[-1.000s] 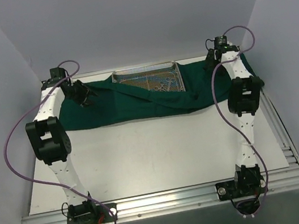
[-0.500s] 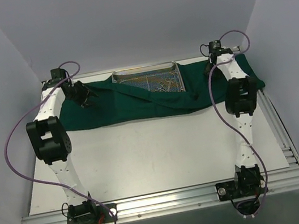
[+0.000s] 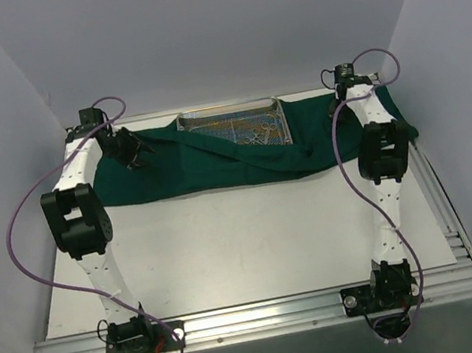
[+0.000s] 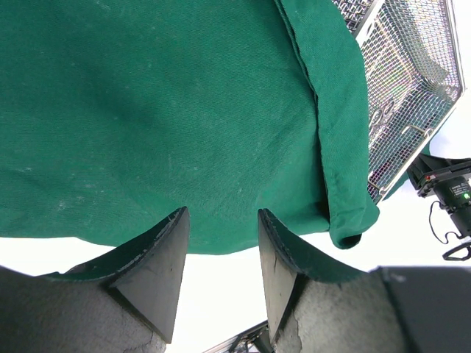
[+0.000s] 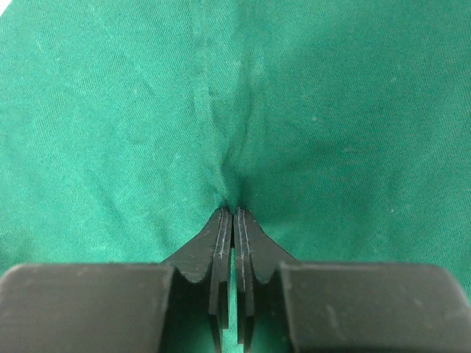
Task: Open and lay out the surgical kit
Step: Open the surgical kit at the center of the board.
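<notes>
The dark green cloth wrap [image 3: 188, 162] lies spread along the far side of the table, with the silver wire-mesh tray [image 3: 232, 125] resting on it. Small silver instruments [image 3: 256, 134] lie inside the tray. My left gripper [image 4: 221, 220] hovers open over the cloth's left part [image 4: 147, 110], its near hem between the fingers and nothing gripped; a folded edge [image 4: 342, 176] and the tray [image 4: 412, 81] lie to its right. My right gripper [image 5: 233, 211] is shut on a pinch of the cloth [image 5: 331, 110], which puckers into the fingertips on the cloth's right part.
White walls close in the table at the back and on both sides. Purple cables loop off both arms [image 3: 11, 241]. An aluminium rail [image 3: 260, 317] with the arm bases runs along the near edge. The white tabletop [image 3: 238, 240] lies in front of the cloth.
My right gripper has closed onto the cloth, and its wrist has moved slightly lower. The left arm and the tray have not moved.
</notes>
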Controlling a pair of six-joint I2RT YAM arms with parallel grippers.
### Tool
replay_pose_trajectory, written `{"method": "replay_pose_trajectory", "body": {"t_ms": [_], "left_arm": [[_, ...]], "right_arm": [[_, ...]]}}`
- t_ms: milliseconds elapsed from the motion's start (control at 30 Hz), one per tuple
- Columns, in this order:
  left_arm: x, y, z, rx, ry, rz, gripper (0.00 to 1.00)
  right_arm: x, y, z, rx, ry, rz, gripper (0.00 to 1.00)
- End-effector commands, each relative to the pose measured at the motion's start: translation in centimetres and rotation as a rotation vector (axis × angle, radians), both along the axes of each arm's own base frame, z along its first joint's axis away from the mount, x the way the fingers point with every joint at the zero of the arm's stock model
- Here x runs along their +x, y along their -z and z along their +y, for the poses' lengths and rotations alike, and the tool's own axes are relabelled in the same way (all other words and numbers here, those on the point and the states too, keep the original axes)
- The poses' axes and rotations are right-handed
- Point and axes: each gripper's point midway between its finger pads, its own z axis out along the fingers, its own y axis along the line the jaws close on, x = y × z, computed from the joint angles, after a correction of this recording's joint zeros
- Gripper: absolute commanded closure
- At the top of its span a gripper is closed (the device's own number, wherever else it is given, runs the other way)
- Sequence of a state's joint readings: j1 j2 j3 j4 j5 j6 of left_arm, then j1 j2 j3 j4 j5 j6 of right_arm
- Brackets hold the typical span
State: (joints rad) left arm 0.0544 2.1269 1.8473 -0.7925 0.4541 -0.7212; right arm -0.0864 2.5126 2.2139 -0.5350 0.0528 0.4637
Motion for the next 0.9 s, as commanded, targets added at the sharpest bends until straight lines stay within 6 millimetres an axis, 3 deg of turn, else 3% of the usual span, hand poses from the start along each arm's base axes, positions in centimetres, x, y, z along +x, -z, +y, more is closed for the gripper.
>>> {"method": "replay_pose_trajectory", "body": {"t_ms": [0, 33, 100, 133, 200, 233, 300, 333, 533, 633, 667, 700, 867], "left_arm": [[0.7, -1.1, 0.2, -0.001, 0.008, -0.051, 0.49], [0.7, -1.2, 0.2, -0.001, 0.010, -0.053, 0.48], [1.0, -1.3, 0.3, 0.000, 0.010, -0.066, 0.48], [1.3, -1.7, 0.0, -0.007, 0.024, -0.087, 0.45], [1.7, -1.5, 0.0, -0.011, 0.028, -0.086, 0.42], [2.0, -1.7, -0.1, -0.022, 0.027, -0.091, 0.41], [2.5, -1.0, -0.6, -0.060, 0.027, -0.080, 0.41], [2.8, -0.8, -0.8, -0.078, 0.011, -0.068, 0.41], [5.4, 0.7, -2.1, -0.118, -0.037, -0.040, 0.40], [7.1, 0.1, -2.7, -0.155, -0.075, -0.053, 0.41], [7.6, 0.9, -2.8, -0.164, -0.082, -0.041, 0.40], [8.5, 0.1, -3.0, -0.174, -0.088, -0.067, 0.41], [10.9, 0.1, -2.8, -0.198, -0.177, -0.104, 0.40]], "right_arm": [[-1.2, -3.6, -0.4, -0.004, -0.009, -0.004, 1.00], [-1.2, -5.7, -0.3, -0.008, -0.012, -0.037, 1.00], [-2.3, -6.5, -0.2, -0.005, -0.015, -0.029, 1.00], [-2.7, -8.6, -0.1, -0.010, -0.014, -0.061, 1.00], [-4.5, -8.7, -0.5, -0.020, 0.000, -0.035, 1.00], [-5.1, -10.4, -0.5, -0.021, 0.004, -0.061, 1.00], [-6.7, -9.7, 0.0, 0.002, 0.008, -0.033, 1.00], [-7.1, -10.7, 0.2, 0.013, 0.005, -0.053, 1.00], [-8.3, -12.4, 0.9, 0.037, 0.002, -0.070, 1.00], [-9.0, -13.3, 1.0, 0.037, 0.005, -0.093, 1.00], [-9.0, -13.6, 1.0, 0.036, 0.005, -0.105, 1.00], [-9.2, -13.6, 1.5, 0.063, -0.011, -0.107, 1.00], [-10.2, -13.3, 2.3, 0.089, -0.025, -0.096, 1.00]]}}
